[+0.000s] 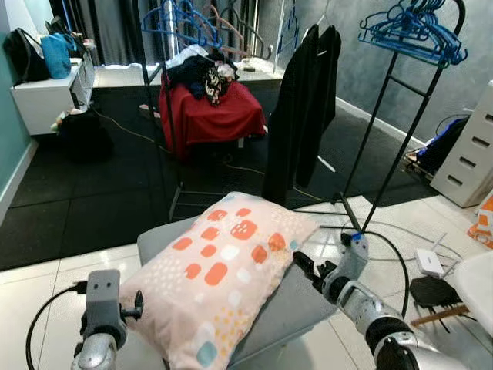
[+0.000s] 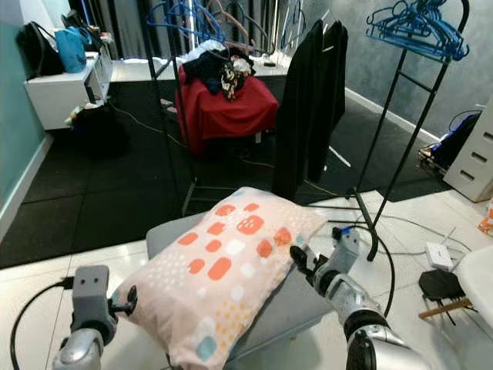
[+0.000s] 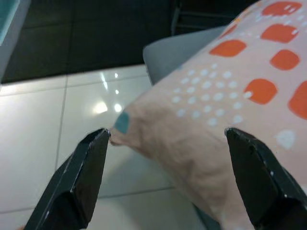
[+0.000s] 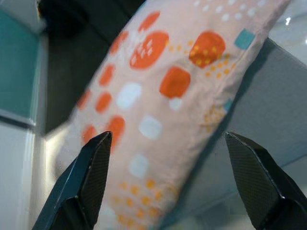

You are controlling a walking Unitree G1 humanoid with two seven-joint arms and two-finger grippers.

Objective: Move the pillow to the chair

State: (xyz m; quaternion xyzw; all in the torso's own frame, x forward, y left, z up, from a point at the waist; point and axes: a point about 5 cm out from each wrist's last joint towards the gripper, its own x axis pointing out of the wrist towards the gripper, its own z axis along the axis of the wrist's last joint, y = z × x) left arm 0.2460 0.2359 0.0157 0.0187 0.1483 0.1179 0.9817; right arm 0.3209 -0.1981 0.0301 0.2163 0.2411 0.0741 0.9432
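I take the pale pink fabric pillow with orange, white and teal patches as my landmark: it lies slantwise on the grey upholstered chair seat, one end hanging past the seat's near edge toward me. At the pillow's left end I see my left pincer, its two black fingers spread wide to either side of the pillow's corner, with one fingertip at the seam; I cannot tell whether it touches. Glossy white floor tiles lie beneath that corner. Beyond the pillow, further into the room, a low piece draped in red cloth stands on the dark carpet with dark clothes heaped on top. Behind the pillow's far right corner a black garment hangs from a black metal clothes rack carrying blue plastic hangers. At the pillow's right side my right pincer is also spread open, its fingers clear of the fabric, pointing at the pillow's long edge above the grey seat.
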